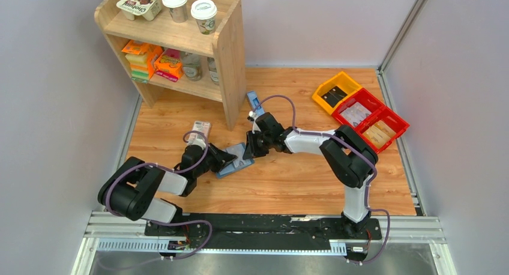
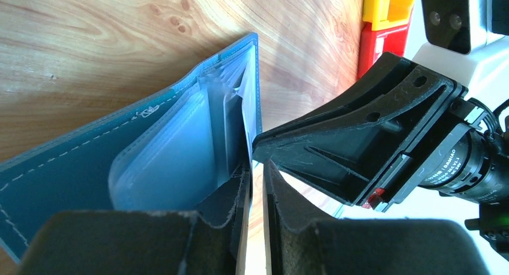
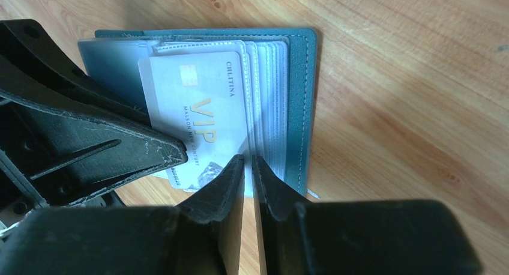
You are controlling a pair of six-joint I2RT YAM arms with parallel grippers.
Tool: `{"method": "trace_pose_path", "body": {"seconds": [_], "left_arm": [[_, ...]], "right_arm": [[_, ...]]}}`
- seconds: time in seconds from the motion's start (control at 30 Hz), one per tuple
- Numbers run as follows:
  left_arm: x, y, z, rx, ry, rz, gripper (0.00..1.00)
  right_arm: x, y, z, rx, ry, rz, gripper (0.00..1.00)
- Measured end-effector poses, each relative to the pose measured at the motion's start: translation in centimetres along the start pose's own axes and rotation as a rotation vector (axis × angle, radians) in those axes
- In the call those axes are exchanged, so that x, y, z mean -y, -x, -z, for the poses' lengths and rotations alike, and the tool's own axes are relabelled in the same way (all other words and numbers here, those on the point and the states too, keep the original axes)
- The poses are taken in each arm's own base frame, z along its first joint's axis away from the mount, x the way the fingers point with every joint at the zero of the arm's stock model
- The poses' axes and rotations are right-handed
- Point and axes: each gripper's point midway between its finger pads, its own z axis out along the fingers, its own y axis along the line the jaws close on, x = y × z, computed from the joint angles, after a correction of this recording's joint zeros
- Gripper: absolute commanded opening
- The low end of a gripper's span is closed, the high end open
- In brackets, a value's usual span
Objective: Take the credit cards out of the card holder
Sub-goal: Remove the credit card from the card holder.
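**A:** Work surface?
**B:** Table (image 1: 288, 185), light brown wood-grain planks. Knots show in the wrist views.

**A:** Enclosure?
**B:** Plain pale grey walls (image 1: 54, 77) at left, rear and right, joined at the rear right by a metal post (image 1: 405, 27).

**A:** Furniture?
**B:** One open wooden shelf (image 1: 231, 53) with two levels, standing on the table near the rear left corner.

**A:** Near edge?
**B:** A metal rail (image 1: 414, 232) runs along it.

**A:** Lighting?
**B:** Even and diffuse, with soft shadows only.
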Motion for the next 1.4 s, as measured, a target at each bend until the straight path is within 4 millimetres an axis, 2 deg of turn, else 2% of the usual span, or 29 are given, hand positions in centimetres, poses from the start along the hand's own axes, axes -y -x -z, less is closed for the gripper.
{"method": "trace_pose_path", "body": {"seconds": [0.47,0.6,0.73,0.9,1.13,1.3,1.4], "left_arm": [[0.0,-0.2,1.4,0.000,0.035,0.021,0.11],[0.9,-0.1,1.9,0.002,0.012,0.020,0.06],[0.6,-0.3,2.3,-0.004,0.032,0.025,0.00],[0.0,-0.7,2.6,-0.018,0.067,0.024,0.00],[0.0,-1.1,2.9,-0.048,0.063,-0.040,0.00],[1.5,-0.9,2.5,-0.072,0.017,-0.121,0.00],[2.7,-0.7,2.3,-0.079,-0.024,-0.167,0.00]], "right_arm": [[-0.1,0.1,-0.6,-0.001,0.025,-0.061,0.17],[0.2,0.2,-0.8,0.000,0.023,-0.076,0.17],[0.2,0.3,-0.8,0.000,0.024,-0.079,0.18],[0.1,0.3,-0.8,0.003,0.028,-0.078,0.24],[0.8,-0.1,1.1,0.022,0.031,-0.079,0.43],[0.3,0.4,2.6,0.055,0.074,-0.061,0.52],[-0.3,1.0,3.3,0.092,0.123,-0.052,0.53]]}}
